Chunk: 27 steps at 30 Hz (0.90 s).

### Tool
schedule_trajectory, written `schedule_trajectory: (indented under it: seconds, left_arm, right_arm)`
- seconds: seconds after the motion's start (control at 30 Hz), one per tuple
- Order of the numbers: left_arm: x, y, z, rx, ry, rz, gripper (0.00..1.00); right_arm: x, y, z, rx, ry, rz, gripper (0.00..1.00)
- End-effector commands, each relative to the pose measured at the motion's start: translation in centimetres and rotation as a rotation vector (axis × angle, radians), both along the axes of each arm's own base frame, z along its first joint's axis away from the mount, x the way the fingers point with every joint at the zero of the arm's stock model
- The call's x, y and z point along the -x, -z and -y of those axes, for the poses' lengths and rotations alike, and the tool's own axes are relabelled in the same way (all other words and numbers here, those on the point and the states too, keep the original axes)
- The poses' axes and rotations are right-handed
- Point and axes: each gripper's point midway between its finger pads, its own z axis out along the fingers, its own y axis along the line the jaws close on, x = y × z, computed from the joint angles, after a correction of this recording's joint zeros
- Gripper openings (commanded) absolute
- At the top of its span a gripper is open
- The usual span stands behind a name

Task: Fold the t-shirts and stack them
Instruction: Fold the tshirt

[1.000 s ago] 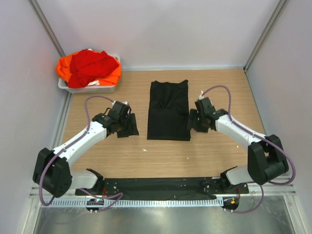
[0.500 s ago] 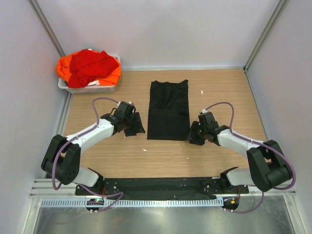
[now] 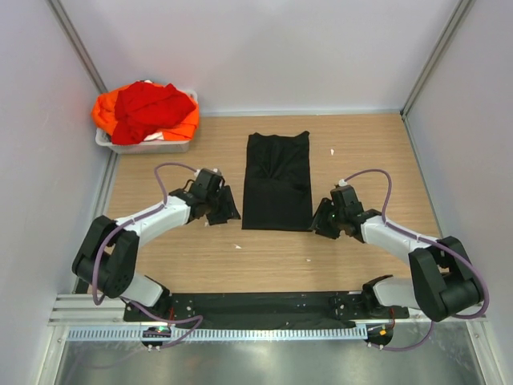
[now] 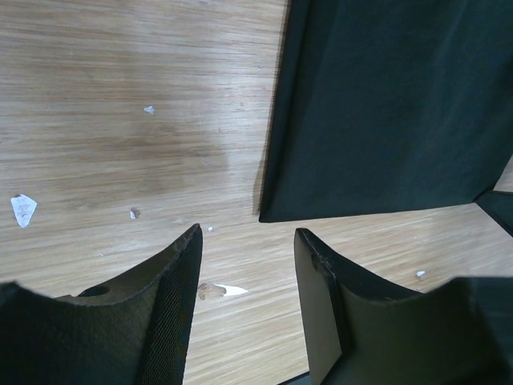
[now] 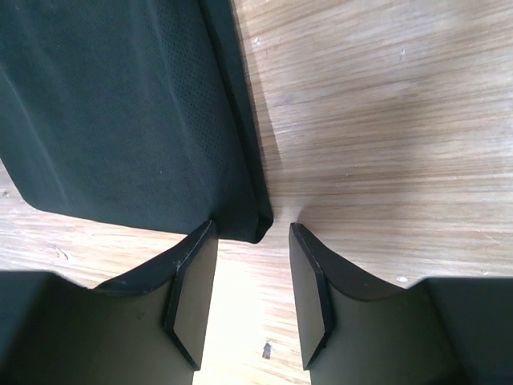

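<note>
The black t-shirt (image 3: 277, 180) lies folded into a long rectangle at the table's middle. My left gripper (image 3: 226, 210) is open and empty just left of its near-left corner; in the left wrist view (image 4: 247, 249) that corner (image 4: 276, 210) lies just ahead of the fingertips. My right gripper (image 3: 319, 220) is open and empty at the near-right corner; in the right wrist view (image 5: 252, 241) the folded corner (image 5: 255, 224) sits at the mouth of the jaws. The red t-shirt (image 3: 152, 107) lies bunched on the orange t-shirt (image 3: 104, 112) at the far left.
The red and orange shirts fill a white plastic tub (image 3: 146, 146) in the far-left corner. Small white scraps (image 4: 22, 207) lie on the wooden table (image 3: 200, 257). Grey walls enclose the table on three sides. A black rail (image 3: 256, 306) runs along the near edge.
Both grippers have come down, the left moving right toward the near-left corner of the black t-shirt and the right moving toward me to the near-right corner. The shirt has not moved.
</note>
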Motion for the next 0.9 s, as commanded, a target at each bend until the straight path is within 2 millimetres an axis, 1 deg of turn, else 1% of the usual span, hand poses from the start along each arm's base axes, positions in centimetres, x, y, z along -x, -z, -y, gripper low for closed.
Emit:
schedule_trajectory:
  seconds: [0.0,0.1,0.13,0.2,0.23,0.27,0.3,0.33,0.43,0.63,0.77,0.87]
  left_arm:
    - [-0.6,0.1,0.8,0.041,-0.004,0.017,0.51]
    - [-0.5,0.5,0.9,0.045,-0.007,0.007,0.50]
    - [-0.4,0.7,0.9,0.049,-0.008,0.006,0.50]
    - [-0.4,1.0,1.0,0.052,-0.008,0.001,0.50]
    - [-0.2,1.2,1.0,0.054,-0.009,-0.004,0.49]
    - [-0.3,1.3,1.1,0.062,-0.013,-0.001,0.49]
    - [-0.2,1.4,1.2,0.067,-0.011,-0.004,0.49]
    - [-0.3,1.4,1.2,0.069,-0.014,-0.002,0.48]
    - [0.0,1.9,1.3,0.086,-0.015,-0.008,0.46]
    - [0.1,2.5,1.9,0.101,-0.010,-0.013,0.43]
    - [0.3,3.0,2.6,0.120,-0.002,-0.021,0.43]
    - [1.0,3.7,3.0,0.130,0.003,-0.042,0.41]
  right_arm:
    - [0.9,2.2,1.1,0.049,0.016,-0.044,0.47]
    - [1.0,2.6,0.7,0.027,0.011,-0.050,0.40]
    - [1.0,2.6,0.6,0.019,0.008,-0.048,0.36]
    - [1.0,2.7,0.6,0.017,0.007,-0.049,0.31]
    - [1.1,2.7,0.6,0.018,0.006,-0.051,0.27]
    - [1.1,2.7,0.7,0.020,0.006,-0.049,0.26]
    - [1.1,2.7,0.7,0.022,0.005,-0.051,0.22]
    - [1.2,2.7,0.7,0.025,0.005,-0.050,0.20]
    - [1.2,2.7,0.9,0.032,0.002,-0.048,0.16]
    - [1.2,2.9,0.8,0.037,-0.010,-0.056,0.12]
    - [1.1,3.0,0.9,0.045,-0.012,-0.057,0.10]
    - [1.1,3.1,0.9,0.050,-0.013,-0.060,0.10]
